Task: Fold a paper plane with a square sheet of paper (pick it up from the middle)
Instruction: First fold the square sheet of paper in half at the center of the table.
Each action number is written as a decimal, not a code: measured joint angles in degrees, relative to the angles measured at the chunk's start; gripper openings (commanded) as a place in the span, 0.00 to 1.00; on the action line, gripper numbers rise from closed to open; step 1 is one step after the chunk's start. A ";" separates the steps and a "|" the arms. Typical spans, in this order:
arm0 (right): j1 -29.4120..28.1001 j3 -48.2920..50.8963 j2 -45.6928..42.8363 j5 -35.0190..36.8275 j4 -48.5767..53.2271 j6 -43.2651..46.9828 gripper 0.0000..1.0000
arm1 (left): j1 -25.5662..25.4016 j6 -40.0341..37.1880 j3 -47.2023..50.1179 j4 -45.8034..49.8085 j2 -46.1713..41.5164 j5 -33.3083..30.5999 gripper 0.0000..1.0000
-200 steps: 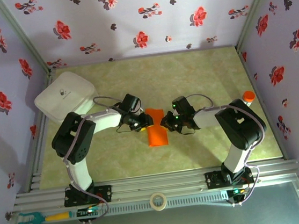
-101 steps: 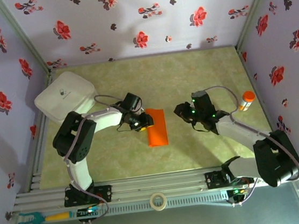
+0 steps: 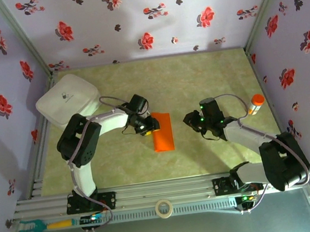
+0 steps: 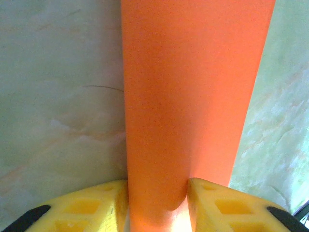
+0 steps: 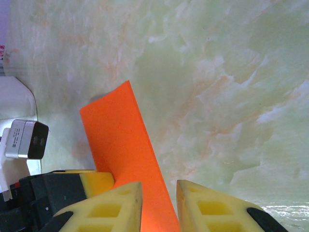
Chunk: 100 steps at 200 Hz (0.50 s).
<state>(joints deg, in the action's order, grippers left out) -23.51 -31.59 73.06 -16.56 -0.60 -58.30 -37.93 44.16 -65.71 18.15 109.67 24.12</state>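
Observation:
The square sheet of paper (image 3: 163, 132) is bright orange and folded into a narrow oblong, lying near the table's middle; no paper plane is in view. My left gripper (image 3: 149, 125) is at the sheet's left edge, partly open. In the left wrist view the paper (image 4: 193, 96) runs up from between the yellow fingers (image 4: 91, 208) of that gripper (image 4: 158, 208). My right gripper (image 3: 189, 119) stands open a little way right of the sheet, not touching it. In the right wrist view the paper (image 5: 123, 150) lies beyond the gap of the right gripper (image 5: 159, 208).
A white lidded box (image 3: 67, 99) sits at the back left. An orange-capped bottle (image 3: 255, 104) lies at the right edge. A tape roll (image 3: 164, 208) and a teal tool (image 3: 30, 228) rest on the front rail. Flowered walls enclose the table.
My right gripper has let go of the sheet's right edge, opened slightly and drawn back to the right. The left gripper and the sheet have stayed put.

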 measured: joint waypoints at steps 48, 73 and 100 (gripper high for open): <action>0.00 0.00 0.17 -0.26 -0.28 -0.04 0.26 | -0.04 -1.40 -1.86 2.47 1.01 -0.13 0.41; 0.00 0.02 0.68 -0.44 -0.87 -0.24 0.26 | -0.04 -1.53 -2.27 3.02 1.27 -0.11 0.41; 0.00 0.02 1.03 -1.09 -1.25 -0.24 0.26 | -0.04 -1.84 -2.84 3.69 1.62 -0.11 0.41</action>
<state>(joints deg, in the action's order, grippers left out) -23.51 -31.57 74.08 -17.65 -1.85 -58.54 -37.98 42.33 -68.55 21.85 111.28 24.01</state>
